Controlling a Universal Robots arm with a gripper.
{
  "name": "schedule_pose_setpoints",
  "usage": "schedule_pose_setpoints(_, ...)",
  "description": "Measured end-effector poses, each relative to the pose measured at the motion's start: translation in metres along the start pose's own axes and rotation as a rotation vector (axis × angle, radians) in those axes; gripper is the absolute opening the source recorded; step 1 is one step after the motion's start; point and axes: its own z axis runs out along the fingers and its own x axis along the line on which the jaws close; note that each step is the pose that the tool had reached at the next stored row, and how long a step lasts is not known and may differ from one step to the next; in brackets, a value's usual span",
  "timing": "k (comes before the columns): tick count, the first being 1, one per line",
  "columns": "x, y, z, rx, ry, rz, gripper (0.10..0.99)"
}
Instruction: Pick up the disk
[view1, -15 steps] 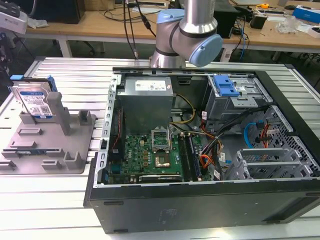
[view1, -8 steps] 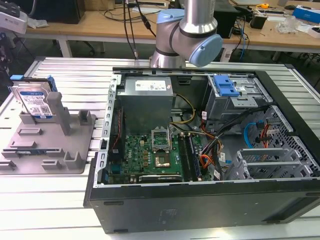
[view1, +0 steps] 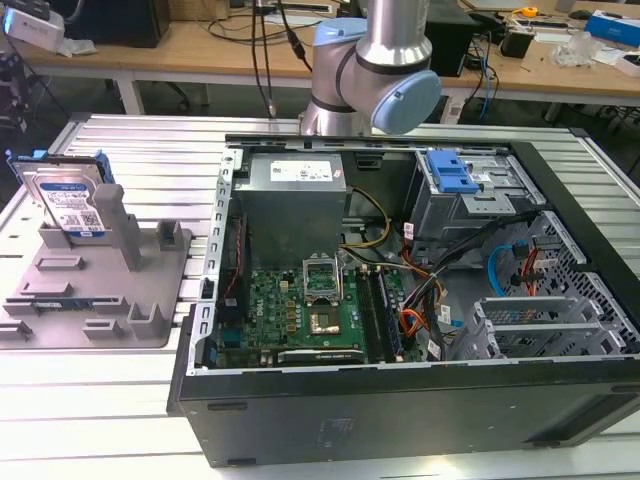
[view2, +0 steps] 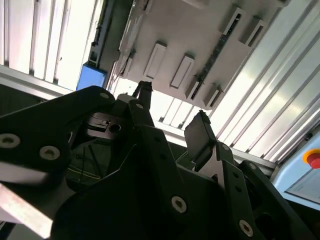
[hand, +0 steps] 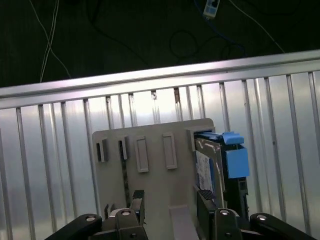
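Approach step: the hand (hand: 171, 200), spread and empty, hovers over the fixture (view1: 100, 290) where the disk (view1: 72, 200) stands upright at the exterior view's left edge; grasping it probably calls for straddling its flat faces.

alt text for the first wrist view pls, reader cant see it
The view looks past the open, empty claw to a grey fixture lying on a slatted metal table. The disk, silver with blue side rails, stands on edge in the fixture, untouched by the claw.
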Motion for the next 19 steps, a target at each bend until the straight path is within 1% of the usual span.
schedule_pose_setpoints(1, -0.0033, 0.0009, 0.0000, 0.000, 0.0028, -0.001, 0.541)
schedule_pose_setpoints(2, -0.0096, 0.0026, -0.0001, 0.001, 0.0077, -0.001, 0.541)
schedule_pose_setpoints(3, -0.0135, 0.0038, -0.0002, 0.001, 0.0106, -0.002, 0.541)
schedule_pose_setpoints(6, -0.0245, 0.0069, -0.0003, 0.002, 0.0175, -0.005, 0.541)
schedule_pose_setpoints(8, -0.0342, 0.0094, -0.0005, 0.003, 0.0225, -0.008, 0.541)
schedule_pose_setpoints(9, -0.0376, 0.0102, -0.0005, 0.003, 0.0242, -0.009, 0.541)
schedule_pose_setpoints(10, -0.0432, 0.0115, -0.0006, 0.003, 0.0266, -0.012, 0.541)
schedule_pose_setpoints(11, -0.0519, 0.0130, -0.0007, 0.004, 0.0296, -0.017, 0.541)
schedule_pose_setpoints(13, -0.0580, 0.0139, -0.0008, 0.004, 0.0313, -0.024, 0.541)
schedule_pose_setpoints(15, -0.0634, 0.0150, -0.0009, 0.005, 0.0357, -0.030, 0.541)
schedule_pose_setpoints(16, -0.0636, 0.0152, -0.0008, 0.005, 0.0372, -0.031, 0.541)
schedule_pose_setpoints(19, -0.0636, 0.0153, -0.0008, 0.005, 0.0375, -0.031, 0.541)
